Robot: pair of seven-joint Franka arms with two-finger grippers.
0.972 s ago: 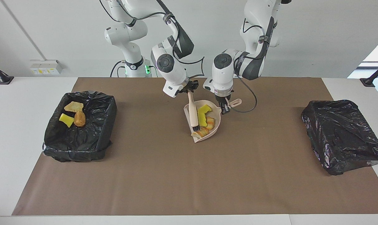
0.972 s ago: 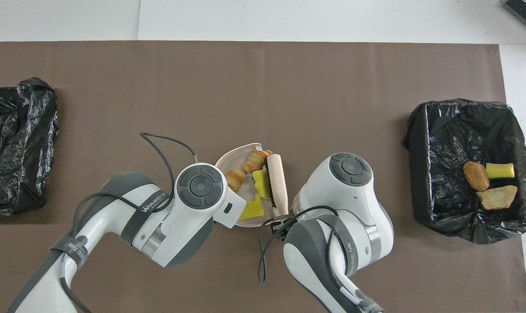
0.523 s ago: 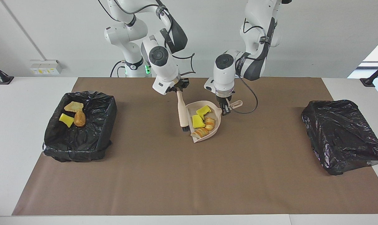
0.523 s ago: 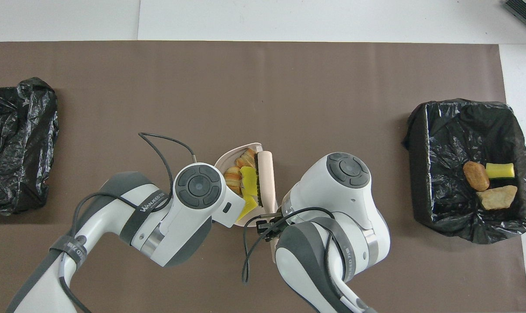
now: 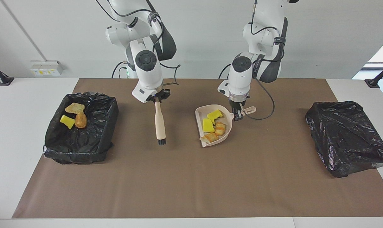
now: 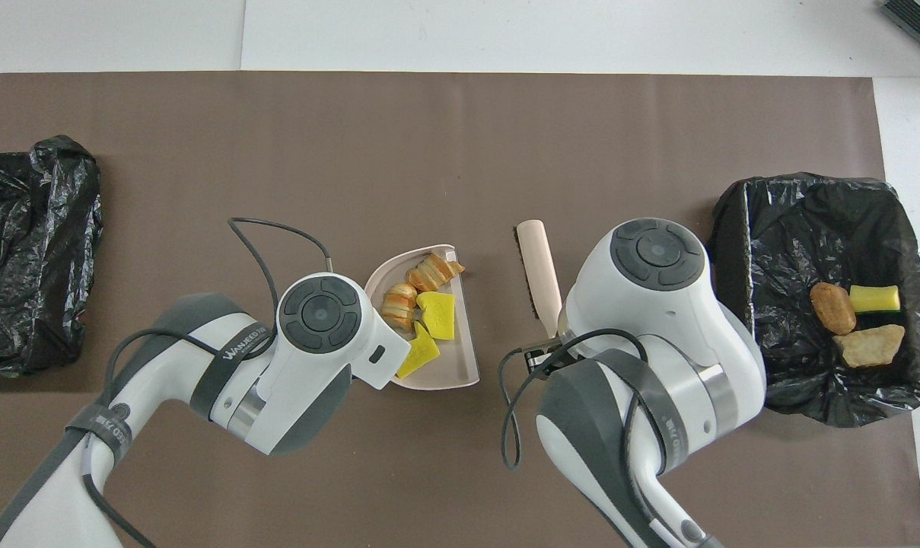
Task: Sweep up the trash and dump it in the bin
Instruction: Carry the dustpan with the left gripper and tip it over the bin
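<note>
Whereas a second ago the brush lay inside the dustpan among the scraps, the two arms have since drawn apart. Toward the right arm's end of the table sits the open bin lined with crinkled black plastic [image 5: 80, 144], holding three pieces of trash [image 5: 74, 115]: a pale flat crumbly lump, a yellow sponge chunk and a brown bread-like nugget. Beside it, the right gripper [image 5: 157, 100] is clamped shut on the top of the smooth beige wooden hand brush [image 5: 160, 122], which hangs upright over the brown paper mat [image 5: 191, 183], dark bristles down and clear of the pan. Next comes the pale pink, rounded plastic dustpan [image 5: 198, 114], shifted toward the left arm's end; it carries two yellow sponge chunks [image 5: 211, 120] and two striped orange-brown bread-like pieces [image 5: 216, 132]. The left gripper [image 5: 237, 113] has its fingers closed narrowly on the dustpan's handle. At the left arm's end rests a second, crumpled glossy black bag-covered bin [image 5: 348, 137].
</note>
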